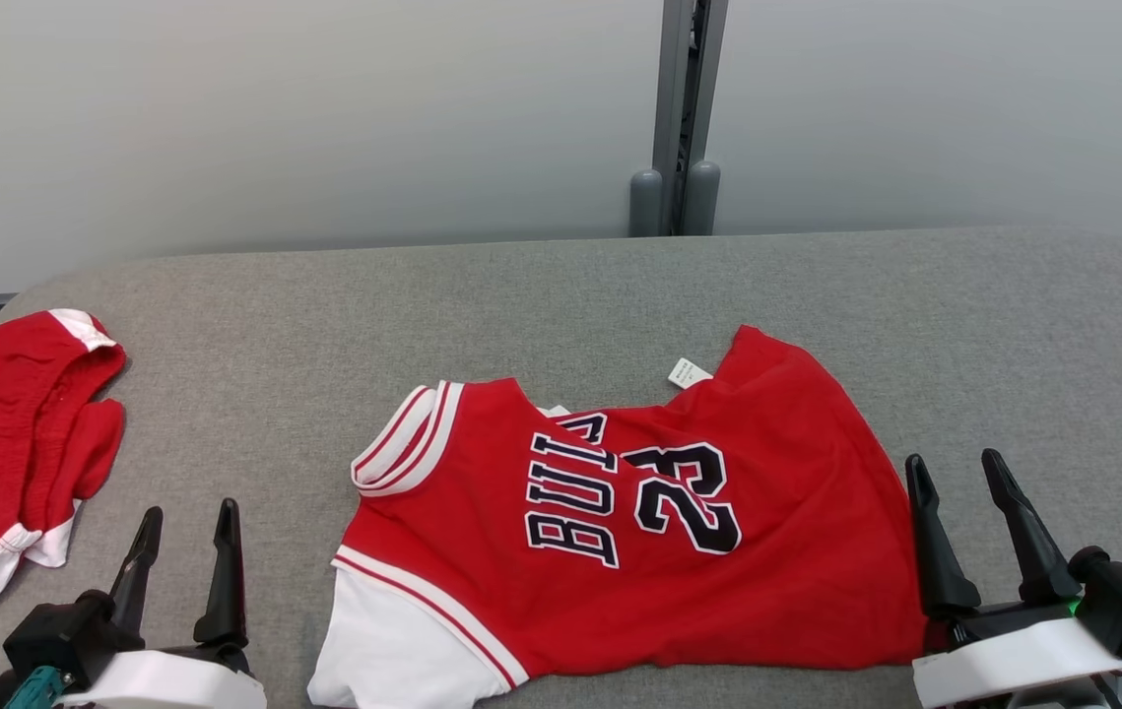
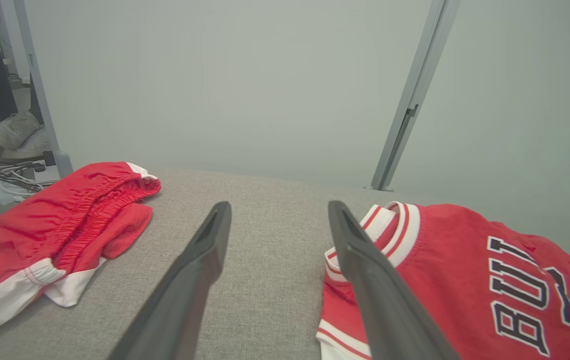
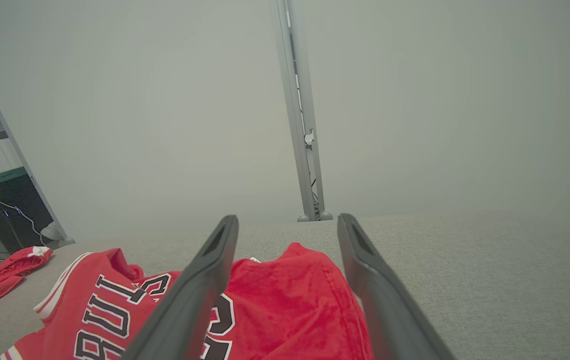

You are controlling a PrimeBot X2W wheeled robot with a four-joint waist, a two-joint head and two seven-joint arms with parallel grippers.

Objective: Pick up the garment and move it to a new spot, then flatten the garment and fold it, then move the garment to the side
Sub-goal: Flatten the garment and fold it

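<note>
Left pincer (image 1: 188,510) and right pincer (image 1: 954,459) both stand wide and empty at the lower corners of the head view, fingers pointing up the frame. Between the two, at lower centre, the red jersey (image 1: 639,532) lies on the grey surface (image 1: 561,295). Its striped trim faces frame left, its lettering runs sideways, and a white panel reaches the bottom edge. Its upper right part is rumpled, with a small white label (image 1: 689,372) poking out at the top. The right pincer sits just at the jersey's right edge; its inner finger does not touch the cloth but is held above it, though the finger covers the hem there. The left pincer is apart from the trim, with bare surface between them. Further to frame left, well apart from the jersey, red shorts (image 1: 19,433) lie bunched near the surface's edge. Beyond, at upper centre, a grey post (image 1: 679,118) stands against the pale wall (image 1: 226,118). By my reading the opening step is in hand, the pick-up not yet begun. The next move calls for each pincer to come down on an edge of the jersey, one at the trim and one at the right hem, and pinch enough cloth to lift it clear.
</note>
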